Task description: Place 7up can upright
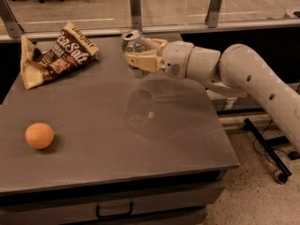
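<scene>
The white arm (243, 74) is reaching in from the right over the far part of the grey, smooth tabletop (187, 139). Its gripper (137, 51) is hanging there, right of the bag, with its cream fingers (140, 61) pinching the small silvery aluminium 7up can (132, 41) from either side.

The label on the can is showing only faint greenish marks, and no brand lettering can be read. The can's long axis is running close to vertical, leaning a little. The pull-tab top is pointing up and slightly toward the camera, and the base is pointing down at the tabletop. The can is sitting clear of the surface, with a dim reflection lying below it.

At the far left a crumpled brown and cream snack bag (56, 55) is lying flat, and the word "Salt" is showing in pale letters on it; the rest of the print is too creased to make out. A round orange fruit (39, 135) is resting near the front left, well apart from both the bag and the can.
</scene>
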Controlling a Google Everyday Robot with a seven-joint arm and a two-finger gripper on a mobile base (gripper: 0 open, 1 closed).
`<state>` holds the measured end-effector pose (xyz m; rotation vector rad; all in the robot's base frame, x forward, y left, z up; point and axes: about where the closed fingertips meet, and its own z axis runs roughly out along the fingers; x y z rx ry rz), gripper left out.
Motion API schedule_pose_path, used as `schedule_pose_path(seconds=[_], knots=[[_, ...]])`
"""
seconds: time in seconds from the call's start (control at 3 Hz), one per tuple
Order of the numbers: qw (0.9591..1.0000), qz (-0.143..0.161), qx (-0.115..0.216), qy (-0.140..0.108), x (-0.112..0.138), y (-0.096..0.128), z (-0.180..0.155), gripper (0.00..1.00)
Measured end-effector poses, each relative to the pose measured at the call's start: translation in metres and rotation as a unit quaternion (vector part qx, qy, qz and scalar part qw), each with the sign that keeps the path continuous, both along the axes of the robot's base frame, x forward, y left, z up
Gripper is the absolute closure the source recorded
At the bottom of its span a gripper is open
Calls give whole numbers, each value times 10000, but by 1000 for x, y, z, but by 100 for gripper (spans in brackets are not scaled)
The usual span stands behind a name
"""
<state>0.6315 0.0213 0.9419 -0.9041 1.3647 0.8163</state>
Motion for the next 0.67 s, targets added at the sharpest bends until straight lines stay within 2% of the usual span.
schedule_pose_path(seconds=[0.33, 0.67], knots=[[9998, 115, 48, 135, -7, 4, -20, 85], [9997, 151, 2, 205, -10, 3, -37, 61]])
